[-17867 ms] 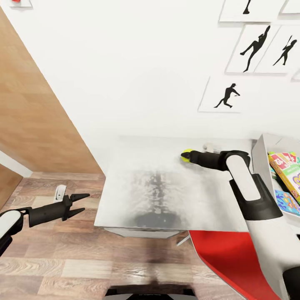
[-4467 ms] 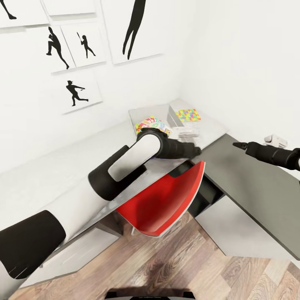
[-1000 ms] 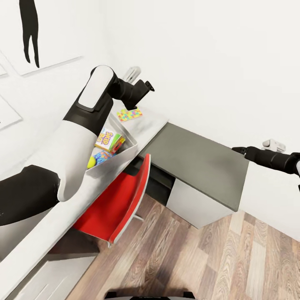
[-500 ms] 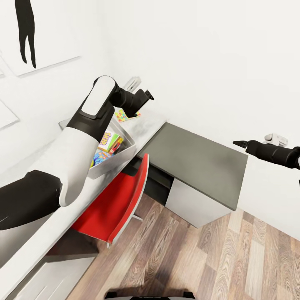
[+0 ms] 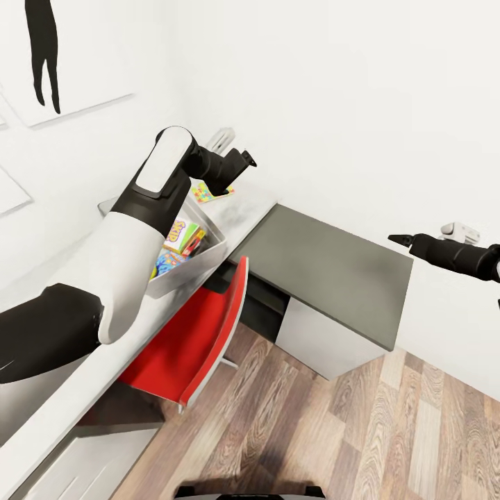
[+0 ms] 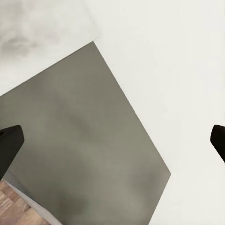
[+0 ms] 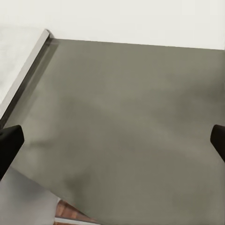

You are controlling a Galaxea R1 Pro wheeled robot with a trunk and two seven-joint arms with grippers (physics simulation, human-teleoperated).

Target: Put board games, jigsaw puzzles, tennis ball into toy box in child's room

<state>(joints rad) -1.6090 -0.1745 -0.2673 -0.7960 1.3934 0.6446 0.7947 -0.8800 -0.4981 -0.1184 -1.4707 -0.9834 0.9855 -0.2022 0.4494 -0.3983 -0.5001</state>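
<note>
White-walled corner, L-shaped counter [image 5: 319, 257]. Toy box [image 5: 208, 251] on light section holds game boxes [image 5: 182, 236]. Puzzle box [image 5: 208, 192] beside it. Left end effector [image 5: 248, 160] and right end effector [image 5: 397, 240] open, empty.

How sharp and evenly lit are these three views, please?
Head view: sharp and evenly bright, the toy box edges crisp, wide-angle skew tilting the dark cabinet top. Left wrist view: soft, with cloudy mottling on that top. Right wrist view: similarly smooth, no glare.
</note>
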